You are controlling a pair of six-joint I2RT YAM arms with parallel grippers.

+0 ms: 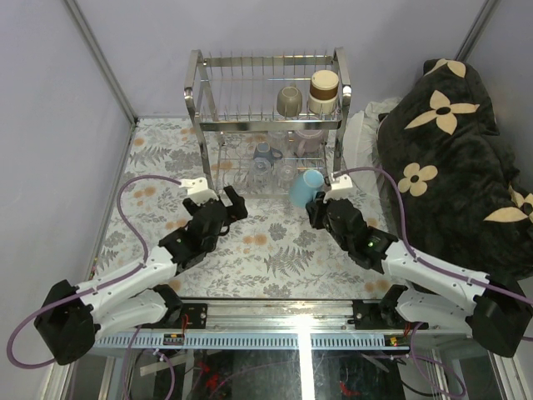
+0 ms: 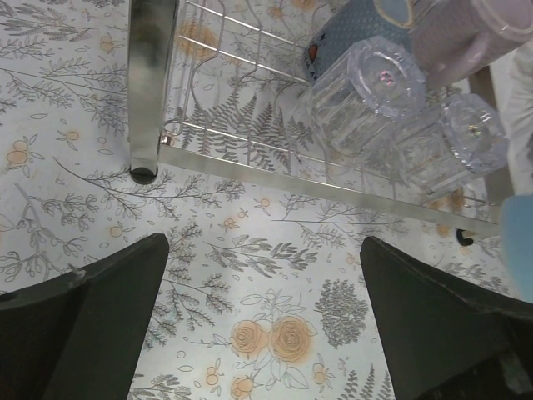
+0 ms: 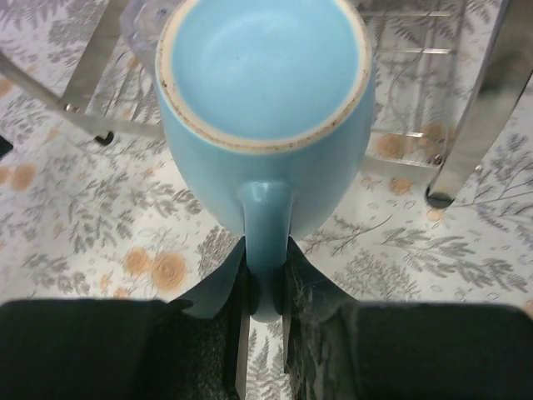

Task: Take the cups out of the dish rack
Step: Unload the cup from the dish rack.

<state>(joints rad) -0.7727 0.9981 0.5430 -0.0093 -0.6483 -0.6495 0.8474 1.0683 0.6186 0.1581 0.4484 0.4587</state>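
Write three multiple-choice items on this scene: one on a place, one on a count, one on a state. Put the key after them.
1. Where in the dish rack is the brown-and-cream cup? A lower tier; B upper tier; C hung outside on a post.
2. How many cups stand on the upper tier? A two; B four; C none.
3. The right gripper is: A open, holding nothing; B out of view; C shut on the light blue mug.
Key: 1 B, it sits at the top tier's right end. 2 A, only it and the olive-grey mug are there. 3 C, it pinches the mug's handle.
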